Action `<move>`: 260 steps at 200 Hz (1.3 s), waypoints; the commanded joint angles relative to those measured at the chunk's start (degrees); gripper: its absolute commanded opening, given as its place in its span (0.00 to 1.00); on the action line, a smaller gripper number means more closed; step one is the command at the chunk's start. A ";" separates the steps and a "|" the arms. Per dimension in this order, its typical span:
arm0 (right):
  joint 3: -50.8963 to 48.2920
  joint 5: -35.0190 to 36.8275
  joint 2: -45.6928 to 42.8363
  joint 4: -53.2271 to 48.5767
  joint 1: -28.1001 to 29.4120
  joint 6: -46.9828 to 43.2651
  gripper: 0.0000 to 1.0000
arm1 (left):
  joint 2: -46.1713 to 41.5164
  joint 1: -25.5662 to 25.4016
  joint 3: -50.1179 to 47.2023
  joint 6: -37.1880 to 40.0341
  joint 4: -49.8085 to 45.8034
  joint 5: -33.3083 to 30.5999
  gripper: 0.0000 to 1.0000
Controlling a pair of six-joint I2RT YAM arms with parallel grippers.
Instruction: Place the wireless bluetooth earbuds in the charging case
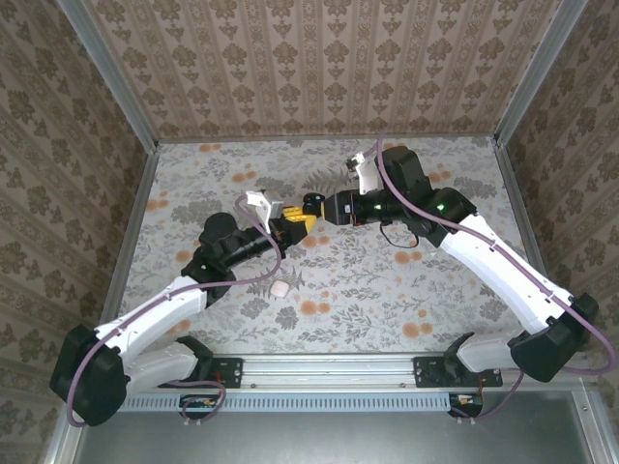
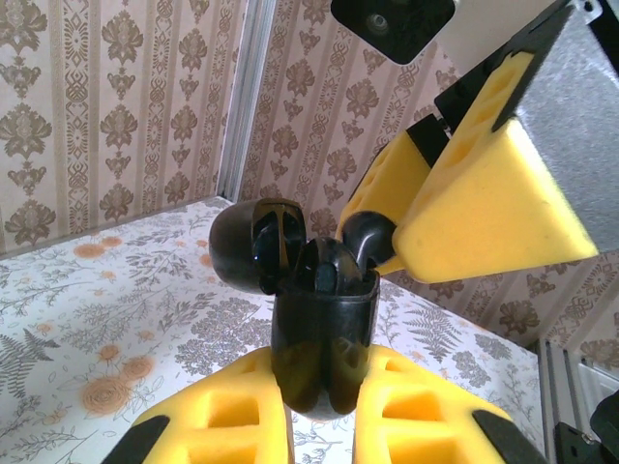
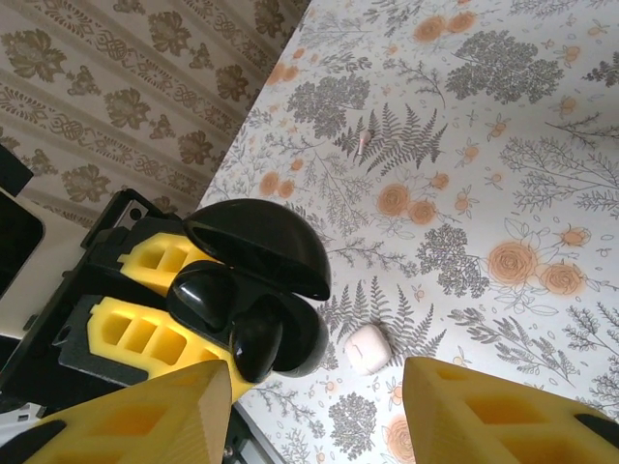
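Flowered table (image 1: pixel 387 290) is walled in by patterned paper on three sides, with a metal rail along the near edge. There is wide bare room all round the middle, where the two arms meet well off every edge. From the left, the left gripper (image 1: pixel 293 225) is clamped tight on the charging case (image 2: pixel 324 338) — a small glossy black shell held by its rounded lower half. Its long axis runs straight out from between the yellow fingers, mouth toward the right gripper (image 1: pixel 316 207). The lid (image 2: pixel 253 246) is swung back on its hinge. Two black earbuds (image 3: pixel 205 293) sit at the mouth, their backs proud of the rim. A white pebble (image 3: pixel 368 348) lies on the table nearby. The right gripper's jaws stand well apart with nothing between them — one yellow fingertip (image 2: pixel 435 237) is just beside a bud.
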 commanded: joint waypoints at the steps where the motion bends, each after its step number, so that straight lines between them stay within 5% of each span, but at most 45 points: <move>1: 0.42 -0.31 -0.57 -1.09 -0.65 -0.96 0.50 | -1.47 0.36 0.48 -0.28 0.96 0.10 0.00; 97: -0.85 -2.87 -1.92 0.85 -3.03 0.95 0.49 | -1.39 0.37 0.70 -0.03 0.78 0.26 0.00; 183: -5.41 -18.91 -2.02 19.02 -7.87 17.57 0.60 | 0.78 0.18 0.83 -0.74 7.92 9.21 0.00; 260: -5.22 -24.18 0.73 18.09 -7.69 19.45 0.62 | 4.22 -0.72 2.80 -2.75 11.39 13.26 0.00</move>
